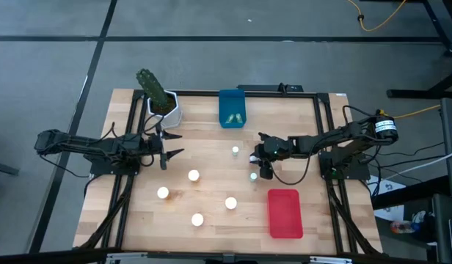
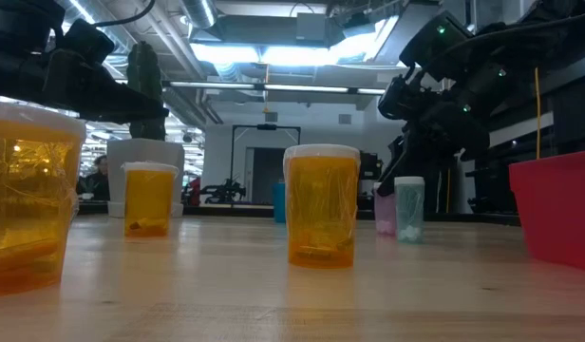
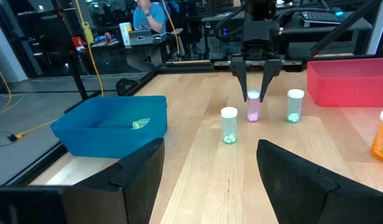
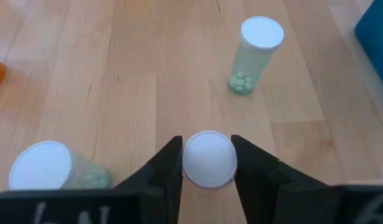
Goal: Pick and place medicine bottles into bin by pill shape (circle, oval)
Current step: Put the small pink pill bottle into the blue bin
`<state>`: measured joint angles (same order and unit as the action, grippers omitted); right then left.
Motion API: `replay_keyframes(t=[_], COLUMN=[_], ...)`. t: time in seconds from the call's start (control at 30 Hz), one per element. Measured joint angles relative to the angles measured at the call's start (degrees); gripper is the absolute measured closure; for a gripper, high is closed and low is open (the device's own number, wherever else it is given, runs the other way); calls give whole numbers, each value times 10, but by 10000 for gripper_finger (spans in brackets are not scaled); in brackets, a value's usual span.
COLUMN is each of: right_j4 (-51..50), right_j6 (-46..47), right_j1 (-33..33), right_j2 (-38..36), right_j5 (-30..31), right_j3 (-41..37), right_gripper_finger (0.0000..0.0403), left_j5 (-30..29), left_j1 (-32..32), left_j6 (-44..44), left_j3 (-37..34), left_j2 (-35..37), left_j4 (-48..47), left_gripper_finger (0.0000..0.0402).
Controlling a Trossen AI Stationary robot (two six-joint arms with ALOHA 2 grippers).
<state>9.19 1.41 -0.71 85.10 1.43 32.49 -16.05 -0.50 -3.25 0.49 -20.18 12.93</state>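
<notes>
My right gripper (image 1: 260, 163) stands mid-table, its fingers shut on the cap of a small pale bottle (image 4: 208, 158), which also shows in the left wrist view (image 3: 253, 107). Two more small bottles stand beside it (image 1: 235, 151) (image 1: 252, 175). Several orange bottles (image 1: 194, 175) (image 1: 230, 203) stand on their bases nearer the front edge. My left gripper (image 1: 169, 151) is open and empty at the left, near the cactus pot. The blue bin (image 1: 232, 101) at the back holds two pale bottles (image 3: 140, 124). The red bin (image 1: 285, 214) lies at the front right. My right gripper pinches the small bottle's round white cap (image 4: 224, 160) between its two fingers, one on each side. The fingers (image 3: 242, 78) come from above, pointing down. The bottle stands upright, and its base seems to rest on the table (image 2: 385, 226).
A white pot with a green cactus (image 1: 161, 103) stands at the back left, close to my left gripper. Black rails run along the table's left and right sides. A person sits in the room beyond the table (image 3: 148, 14).
</notes>
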Motion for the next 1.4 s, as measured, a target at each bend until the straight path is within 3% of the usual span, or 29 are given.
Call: replay_keyframes(t=[0.37, 0.83, 1.17, 1.27, 1.4], right_j4=[4, 23, 52, 88, 136], right_j6=[64, 7, -32, -31, -26], right_j1=[0, -2, -11, -29, -61], right_j2=[-2, -2, -2, -2, 9], right_j5=[87, 194, 379, 388, 339], right_j3=[0, 55, 110, 110, 110], right_gripper_finger=[280, 283, 282, 282, 282], left_j5=[0, 0, 0, 0, 0], left_j1=[0, 0, 0, 0, 0], left_j6=[0, 0, 0, 0, 0], left_j3=[0, 0, 0, 0, 0], left_j2=[0, 0, 0, 0, 0], left_j4=[0, 0, 0, 0, 0], left_gripper_finger=[154, 154, 154, 154, 154])
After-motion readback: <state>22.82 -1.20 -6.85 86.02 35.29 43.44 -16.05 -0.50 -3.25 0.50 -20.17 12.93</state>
